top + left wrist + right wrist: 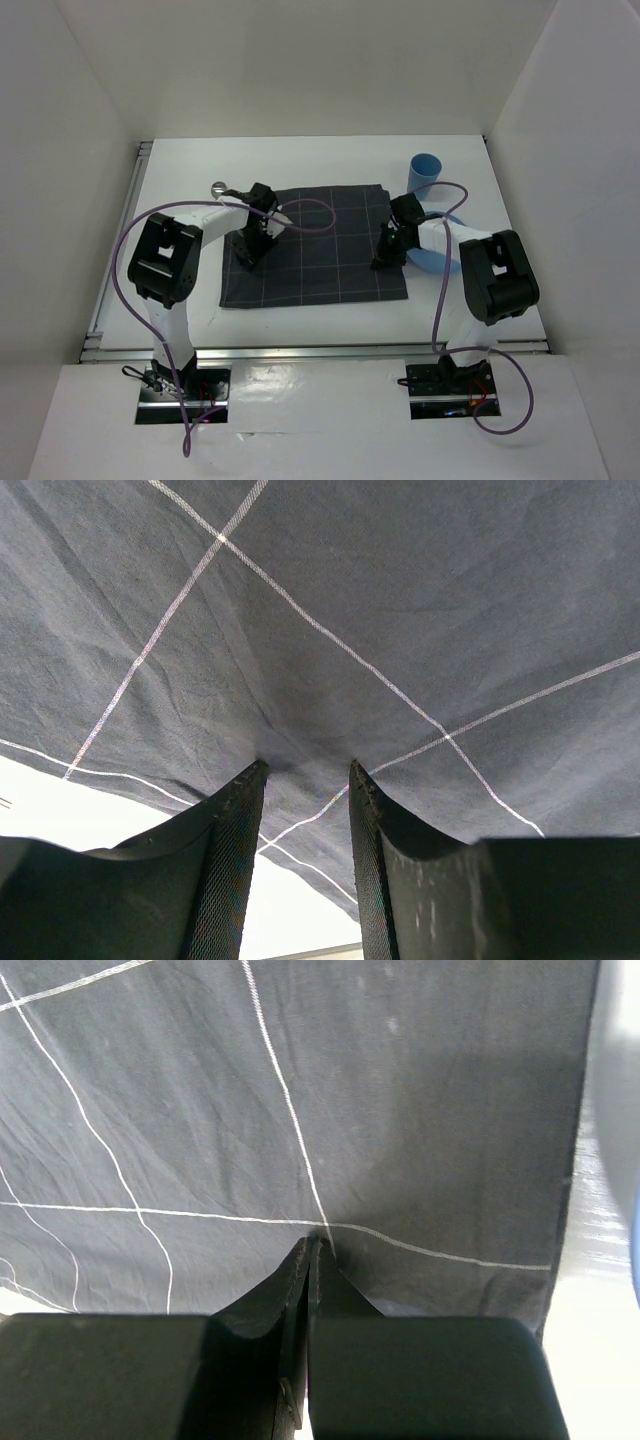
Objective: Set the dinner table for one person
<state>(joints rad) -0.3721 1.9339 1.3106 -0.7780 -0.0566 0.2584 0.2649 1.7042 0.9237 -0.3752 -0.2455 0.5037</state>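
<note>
The white worktop (pixel 330 155) fills the view, a dark checked cloth (pixel 320 262) laid flat at its centre. The left gripper (pixel 305 770), jaws partly spread, presses the cloth's left side; the right gripper (pixel 312 1243), pressed together, touches near its right edge. The step looks like smoothing the cloth; next, likely fetching the blue plate (pixel 428 262) just beside it

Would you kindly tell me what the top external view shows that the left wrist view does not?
Only top external: the light blue plastic cup, the blue round plate partly under the right arm, a small shiny metal object, and the right gripper. Only left wrist: a close-up of the left gripper with its black fingers standing apart, tips on the fabric. Both: the dark grey checked cloth lying on the large white tabletop.
</note>
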